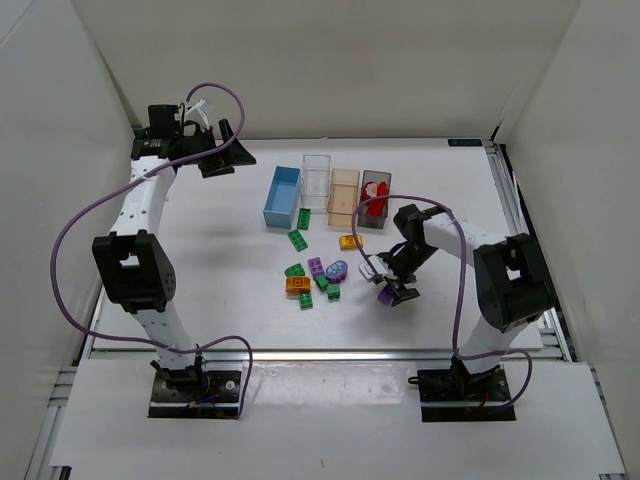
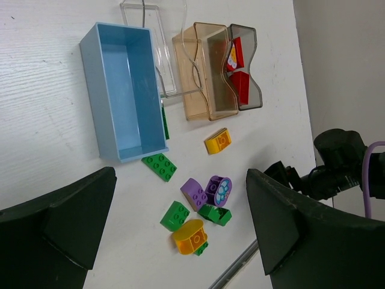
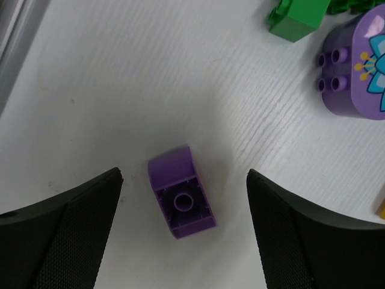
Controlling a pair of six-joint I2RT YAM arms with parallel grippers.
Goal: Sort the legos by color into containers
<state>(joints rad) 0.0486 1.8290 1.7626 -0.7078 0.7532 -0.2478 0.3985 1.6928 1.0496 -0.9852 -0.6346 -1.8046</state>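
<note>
My right gripper (image 3: 183,176) is open and hangs low over a purple lego (image 3: 180,201) that lies upside down on the table between the fingers, touching neither; it is the same purple lego (image 1: 386,294) as in the top view. Left of it lies a cluster of legos: green (image 1: 294,270), purple (image 1: 316,267), a purple flower piece (image 1: 337,270) and orange-yellow (image 1: 298,285). The containers stand in a row behind: light blue (image 1: 282,196), clear (image 1: 316,180), peach (image 1: 343,195) and dark grey (image 1: 375,198), which holds red legos (image 2: 237,57). My left gripper (image 1: 225,155) is open at the far left, raised.
Another orange-yellow lego (image 1: 350,241) and two green ones (image 1: 298,240) lie just in front of the bins. White walls close in the table on three sides. A metal rail (image 1: 300,352) runs along the near edge.
</note>
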